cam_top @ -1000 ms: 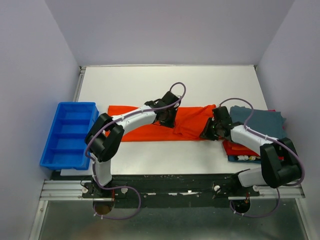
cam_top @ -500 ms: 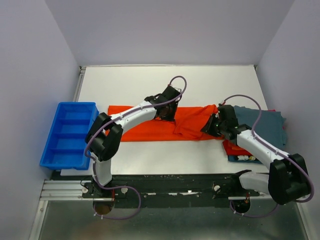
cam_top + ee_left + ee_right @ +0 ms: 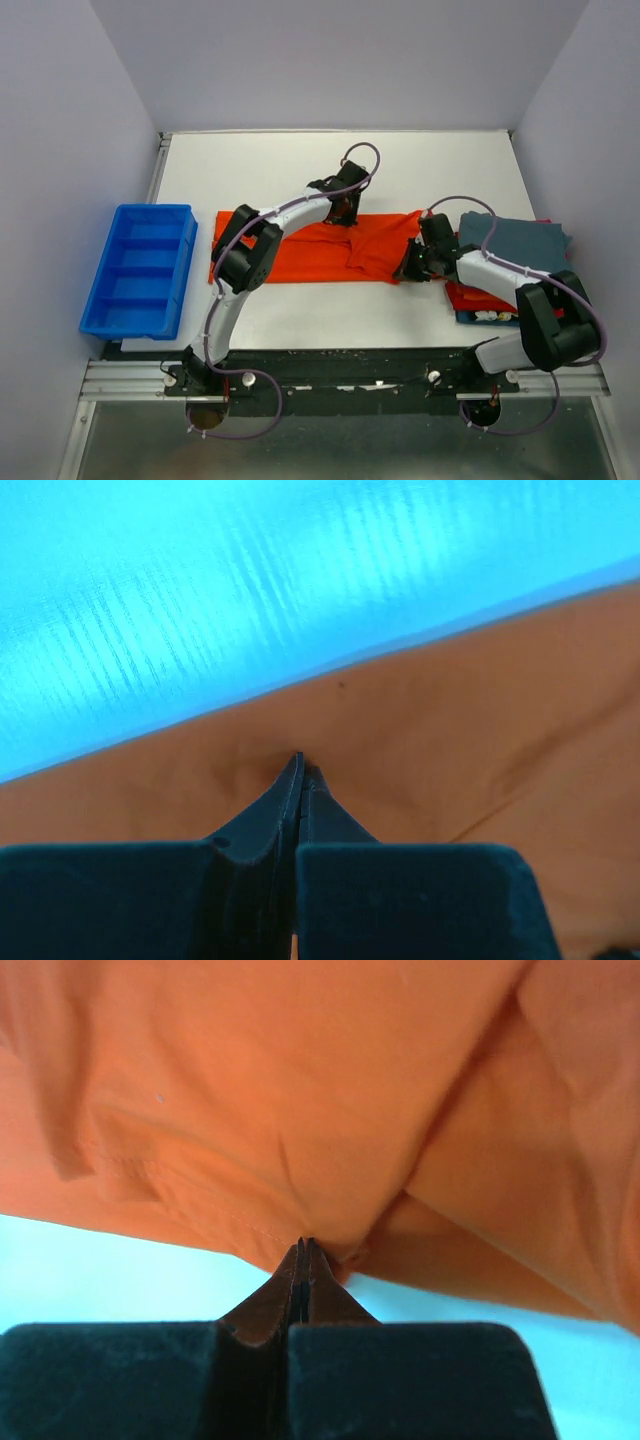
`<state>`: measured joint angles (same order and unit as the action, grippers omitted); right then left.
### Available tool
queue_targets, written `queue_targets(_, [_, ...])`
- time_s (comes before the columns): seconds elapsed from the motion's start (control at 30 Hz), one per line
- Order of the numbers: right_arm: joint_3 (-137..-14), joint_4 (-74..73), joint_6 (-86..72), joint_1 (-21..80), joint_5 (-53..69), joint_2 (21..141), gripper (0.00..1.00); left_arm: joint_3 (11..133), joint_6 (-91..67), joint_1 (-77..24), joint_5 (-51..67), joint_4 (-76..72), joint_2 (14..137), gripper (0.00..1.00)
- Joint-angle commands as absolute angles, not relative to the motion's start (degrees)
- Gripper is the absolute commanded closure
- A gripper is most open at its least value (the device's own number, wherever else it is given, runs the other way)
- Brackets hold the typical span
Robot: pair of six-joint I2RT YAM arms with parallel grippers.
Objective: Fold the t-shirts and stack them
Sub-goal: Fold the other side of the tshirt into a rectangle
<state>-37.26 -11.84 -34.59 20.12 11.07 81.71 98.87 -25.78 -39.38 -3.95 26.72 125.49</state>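
The bright orange-red t-shirt [image 3: 300,250] lies as a long strip across the middle of the table, its right end bunched [image 3: 375,245]. My left gripper [image 3: 345,207] is at the shirt's far edge, shut with its tips pinched into the orange cloth [image 3: 420,740]. My right gripper [image 3: 408,268] is at the shirt's near right edge, shut on the hem [image 3: 230,1220]. A stack at the right has the dark teal shirt [image 3: 525,245] on top, a red shirt [image 3: 470,297] under it and a blue one [image 3: 480,319] at the bottom.
A rigid blue plastic bin [image 3: 140,268] with compartments stands at the table's left edge. The table [image 3: 300,165] is white, with grey walls on three sides. The arm bases and a black rail run along the near edge.
My left gripper has moved towards the far edge of the orange-red shirt, and its elbow has swung right. My right gripper has shifted slightly left; the shirt's right end sits a little further left.
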Motion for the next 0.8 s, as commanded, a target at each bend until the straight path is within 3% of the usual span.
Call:
queue_targets(0.0, [-32.4,-13.8,-37.1,21.2,11.6,77.7,0.99,104.1,-26.1,-38.7,-7.0,33.3,130.2,0.96])
queue_targets(0.17, [-30.2,-16.9,-37.9,21.4,9.2,71.2,0.99,104.9,-25.7,-38.1,-6.2,33.9,131.0,0.96])
queue_targets(0.37, [-38.0,-20.7,-35.6,21.4,3.3,69.3,0.97,103.4,-24.3,-38.1,-5.5,31.7,126.4,0.92])
queue_targets(0.43, [-41.3,-20.8,-34.9,21.4,1.4,70.7,0.96,101.1,-24.0,-38.1,-5.3,29.7,122.9,0.91])
queue_targets(0.57, [-47.2,-21.1,-35.5,21.4,-3.6,76.0,0.99,97.0,-23.6,-38.0,-7.2,27.9,116.0,0.78])
queue_targets(0.77, [-52.7,-23.2,-39.0,20.5,-5.3,87.3,0.99,89.6,-23.8,-37.9,-8.9,26.8,110.0,0.74])
